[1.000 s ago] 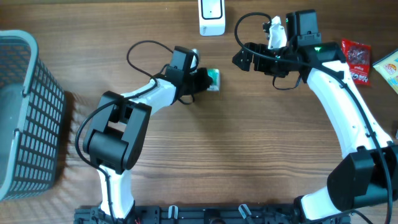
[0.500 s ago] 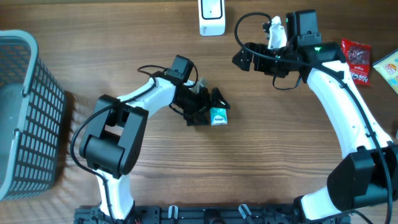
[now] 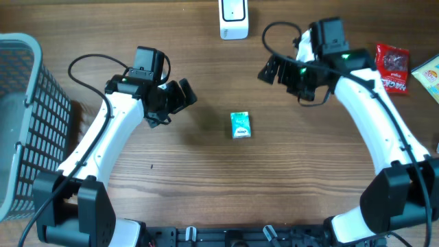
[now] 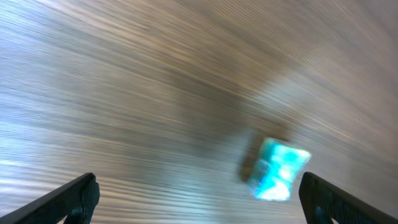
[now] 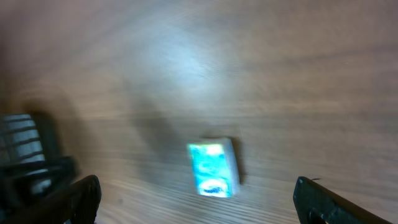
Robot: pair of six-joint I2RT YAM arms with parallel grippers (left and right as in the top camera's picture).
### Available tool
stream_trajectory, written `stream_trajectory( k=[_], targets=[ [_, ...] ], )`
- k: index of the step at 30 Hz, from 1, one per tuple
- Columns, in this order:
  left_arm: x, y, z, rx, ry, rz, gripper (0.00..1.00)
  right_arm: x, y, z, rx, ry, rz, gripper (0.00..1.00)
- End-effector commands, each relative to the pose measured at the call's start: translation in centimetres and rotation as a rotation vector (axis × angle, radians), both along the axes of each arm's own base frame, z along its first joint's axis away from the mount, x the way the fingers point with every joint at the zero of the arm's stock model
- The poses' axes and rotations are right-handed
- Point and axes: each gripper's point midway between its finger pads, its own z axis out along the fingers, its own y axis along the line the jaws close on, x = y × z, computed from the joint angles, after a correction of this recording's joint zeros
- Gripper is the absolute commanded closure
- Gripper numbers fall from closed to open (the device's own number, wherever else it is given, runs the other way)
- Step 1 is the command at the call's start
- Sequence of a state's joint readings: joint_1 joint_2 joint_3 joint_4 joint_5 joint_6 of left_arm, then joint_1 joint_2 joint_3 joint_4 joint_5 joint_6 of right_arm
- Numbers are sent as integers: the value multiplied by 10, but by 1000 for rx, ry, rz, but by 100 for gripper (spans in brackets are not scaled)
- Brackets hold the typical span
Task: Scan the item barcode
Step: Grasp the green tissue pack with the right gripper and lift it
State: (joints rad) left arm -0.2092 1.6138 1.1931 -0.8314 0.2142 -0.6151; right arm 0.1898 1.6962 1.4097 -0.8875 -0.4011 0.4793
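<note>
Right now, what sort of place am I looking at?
Most likely a mock shop checkout on a wooden table: a grey mesh basket at one side, a white scanner-like device at the far edge, and small packaged goods like the teal packet and red snack bag.

A mock shop checkout: scanner [image 3: 233, 18], basket [image 3: 49, 137], snack packets [image 3: 392, 65], wooden table [image 3: 206, 185].

**Wood, plastic and shiny wrappers**

The desk [image 3: 206, 185] is smooth brown wood grain with a soft sheen. The teal packet [image 3: 240, 125] looks like glossy film. The basket [image 3: 34, 116] is matt grey plastic lattice, and the scanner [image 3: 233, 19] smooth white plastic. The red snack bag [image 3: 392, 65] shines like foil. The left arm [image 3: 116, 130] and right arm [image 3: 374, 116] wear white and black plastic shells.
</note>
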Motion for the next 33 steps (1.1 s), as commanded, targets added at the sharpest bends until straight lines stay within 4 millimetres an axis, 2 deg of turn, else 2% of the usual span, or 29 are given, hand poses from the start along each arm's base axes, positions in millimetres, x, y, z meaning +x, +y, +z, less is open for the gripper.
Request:
stream_trajectory(
  k=[1, 2, 5, 8, 10, 11, 14, 16, 18, 22, 27, 31, 33],
  targets=[
    [2, 39, -9, 212, -8, 64, 0, -32, 0, -54, -124, 104, 10, 0],
    [2, 41, -9, 223, -11, 67, 0, -42, 5, -66, -119, 130, 29, 7],
    [1, 45, -9, 246, -7, 73, 0, -68, 27, -96, -58, 161, 100, 37],
    [-2, 54, -10, 291, 3, 85, 0, -79, 48, -103, 17, 152, 160, 57],
    [-1, 57, -10, 305, 0, 91, 0, -80, 61, -101, 29, 123, 198, 71],
    [-1, 58, -10, 305, 1, 95, 0, -79, 67, -100, 33, 108, 214, 75],
    [0, 66, -10, 304, 4, 121, 0, -82, 91, -96, 39, 38, 307, 75],
    [0, 72, -10, 305, 11, 137, 0, -84, 97, -99, -25, 5, 327, 75],
    [-2, 73, -11, 307, 20, 137, 0, -83, 93, -106, -93, 2, 291, 80],
    [0, 72, -10, 304, 11, 138, 0, -68, 79, -114, -188, -34, 217, 95],
    [0, 72, -10, 304, 10, 138, 0, -62, 83, -132, -188, -26, 219, 96],
    [0, 72, -10, 304, 10, 138, 0, -62, 82, -133, -192, -27, 219, 96],
    [0, 72, -10, 304, 11, 138, 0, -64, 74, -135, -219, -7, 204, 96]
  ],
)
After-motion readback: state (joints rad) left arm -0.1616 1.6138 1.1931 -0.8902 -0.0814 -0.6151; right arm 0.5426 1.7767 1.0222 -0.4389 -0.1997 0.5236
